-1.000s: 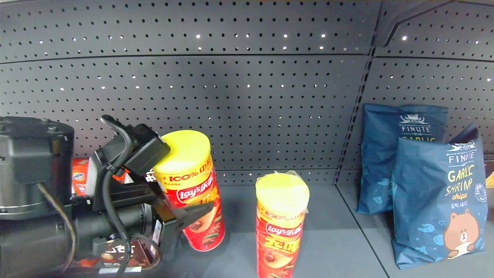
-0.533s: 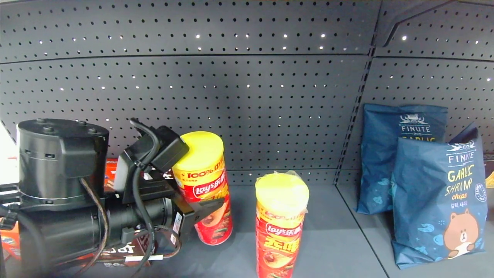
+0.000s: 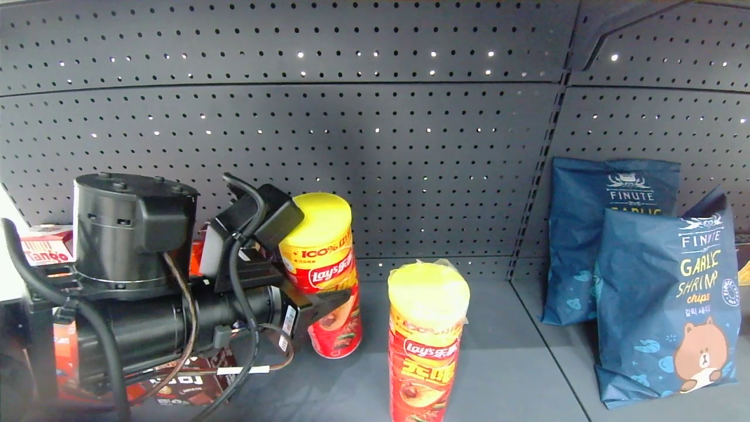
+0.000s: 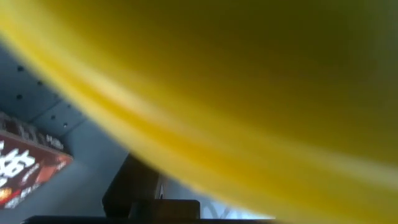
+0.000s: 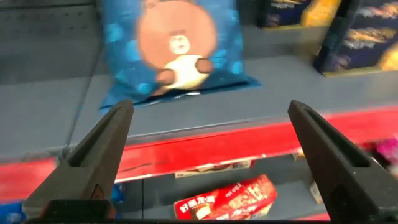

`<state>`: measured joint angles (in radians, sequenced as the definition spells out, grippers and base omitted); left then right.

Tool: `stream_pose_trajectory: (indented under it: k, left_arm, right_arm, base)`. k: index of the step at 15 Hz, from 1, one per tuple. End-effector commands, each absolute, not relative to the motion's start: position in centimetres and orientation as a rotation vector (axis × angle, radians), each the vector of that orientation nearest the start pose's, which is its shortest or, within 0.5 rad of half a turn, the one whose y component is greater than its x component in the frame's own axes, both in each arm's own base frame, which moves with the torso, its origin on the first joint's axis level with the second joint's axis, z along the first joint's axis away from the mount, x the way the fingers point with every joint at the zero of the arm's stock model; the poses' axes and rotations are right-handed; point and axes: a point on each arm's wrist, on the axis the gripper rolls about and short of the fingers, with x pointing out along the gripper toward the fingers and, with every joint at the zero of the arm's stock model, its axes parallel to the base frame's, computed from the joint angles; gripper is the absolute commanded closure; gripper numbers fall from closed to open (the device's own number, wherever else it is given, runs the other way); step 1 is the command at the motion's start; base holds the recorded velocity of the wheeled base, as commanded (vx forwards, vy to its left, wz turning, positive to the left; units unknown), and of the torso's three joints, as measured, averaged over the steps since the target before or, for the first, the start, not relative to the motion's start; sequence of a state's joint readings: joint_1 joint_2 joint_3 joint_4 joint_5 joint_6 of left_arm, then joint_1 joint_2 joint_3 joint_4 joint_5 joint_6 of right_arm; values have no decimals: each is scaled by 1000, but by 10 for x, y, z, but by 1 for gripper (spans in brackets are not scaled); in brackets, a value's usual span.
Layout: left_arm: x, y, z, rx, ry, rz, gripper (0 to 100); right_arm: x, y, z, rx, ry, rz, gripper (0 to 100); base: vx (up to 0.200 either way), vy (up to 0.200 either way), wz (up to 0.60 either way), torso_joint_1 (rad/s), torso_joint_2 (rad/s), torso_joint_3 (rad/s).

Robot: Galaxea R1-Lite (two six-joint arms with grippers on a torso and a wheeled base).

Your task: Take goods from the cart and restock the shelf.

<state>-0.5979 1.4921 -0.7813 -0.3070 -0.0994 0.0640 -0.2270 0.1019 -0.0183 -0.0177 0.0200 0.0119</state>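
Moving can: held can [image 3: 321,252] has shifted right and deeper into the shelf over the last second, from lower left toward centre left of the head frame. It leans slightly, base low over the shelf floor [image 3: 504,363]; cannot tell if it touches.
Left gripper [image 3: 329,296]: clamped on the can's middle, one finger across the front. The arm has slid in from the left edge with it.
Yellow lid [image 4: 249,93]: right up against the left wrist lens, which fits a firm hold.
Boxes: red-and-white box [image 3: 44,252] now uncovered at far left; dark box [image 3: 187,387] under the arm at bottom left.
Standing can [image 3: 426,346]: bottom centre, upright, unmoved, just right of the held can and nearer the camera, apart from it.
Blue bags [image 3: 665,299]: right side, unmoved, well apart from both cans.
Right gripper [image 5: 214,155]: fingers spread wide, nothing between them, facing a bear bag [image 5: 177,43] on a red-edged shelf.
Meaning: placement looks nearly done. Left to do, by my read: set the can flat, let go, and back out without knocking the standing can.
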Motion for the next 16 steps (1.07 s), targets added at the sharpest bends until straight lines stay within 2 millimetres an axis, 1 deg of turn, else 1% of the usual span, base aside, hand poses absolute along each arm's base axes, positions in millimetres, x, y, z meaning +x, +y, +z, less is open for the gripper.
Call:
stream_pose_trajectory:
  k: [1, 3, 5, 7, 9, 10, 11, 13, 14, 16]
  left_arm:
    - [220, -149, 199, 163, 390, -691, 100]
    - [225, -152, 196, 160, 382, -691, 100]
    - [227, -153, 200, 155, 371, -700, 100]
    - [228, -155, 202, 142, 370, -756, 100]
    - [232, -158, 202, 137, 372, -782, 100]
    - [237, -157, 199, 127, 383, -813, 100]
    - [243, -152, 197, 119, 392, -807, 100]
    - [249, -150, 195, 114, 401, -798, 100]
    - [255, -148, 194, 106, 405, -807, 100]
    - [258, -149, 202, 100, 386, -814, 100]
  right_arm:
    - [-15, 3, 85, 33, 61, -243, 0]
    - [-15, 3, 85, 30, 60, -232, 0]
    - [-14, 4, 82, 0, 62, -195, 0]
    - [-14, 4, 77, -6, 109, -198, 0]
    - [-15, 4, 78, 3, 106, -200, 0]
    - [-15, 4, 78, 6, 106, -200, 0]
    - [-14, 4, 77, 6, 109, -200, 0]
    - [-15, 4, 78, 6, 107, -200, 0]
    - [-15, 4, 78, 6, 107, -200, 0]
    - [-15, 4, 78, 6, 107, -200, 0]
  base:
    - [0, 0, 0, 0, 0, 0]
    - [0, 0, 0, 0, 0, 0]
    - [0, 0, 0, 0, 0, 0]
    - [0, 0, 0, 0, 0, 0]
    - [0, 0, 0, 0, 0, 0]
    - [0, 0, 0, 0, 0, 0]
    - [0, 0, 0, 0, 0, 0]
    - [0, 0, 0, 0, 0, 0]
    - [0, 0, 0, 0, 0, 0]
    - [0, 0, 0, 0, 0, 0]
